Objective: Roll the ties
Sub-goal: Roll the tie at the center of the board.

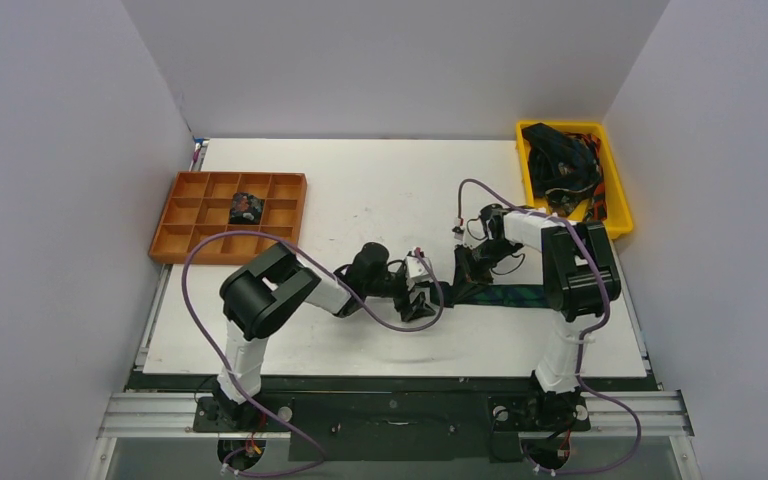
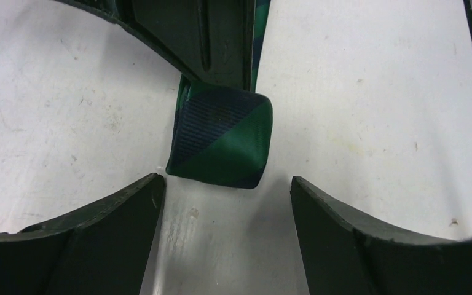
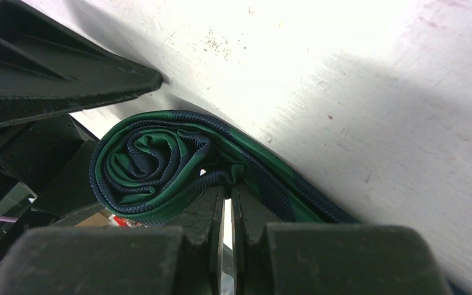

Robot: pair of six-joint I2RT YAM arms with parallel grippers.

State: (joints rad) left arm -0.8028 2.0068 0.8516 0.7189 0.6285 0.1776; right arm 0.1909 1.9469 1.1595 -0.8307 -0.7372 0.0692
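Left pincer (image 2: 227, 193): wide open, roll of tie (image 2: 221, 138) just past fingertips.
Right pincer (image 3: 228, 196): nearly closed, nipping roll's edge.
Desk (image 2: 375, 123): white surface flanks roll.

The top camera looks down from behind; both wrist cameras, very close, seemingly share the tie (image 2: 221, 138).

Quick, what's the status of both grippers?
Left gripper: open, holding nothing.
Right gripper: closed on the green-navy tie, right at its rolled end.
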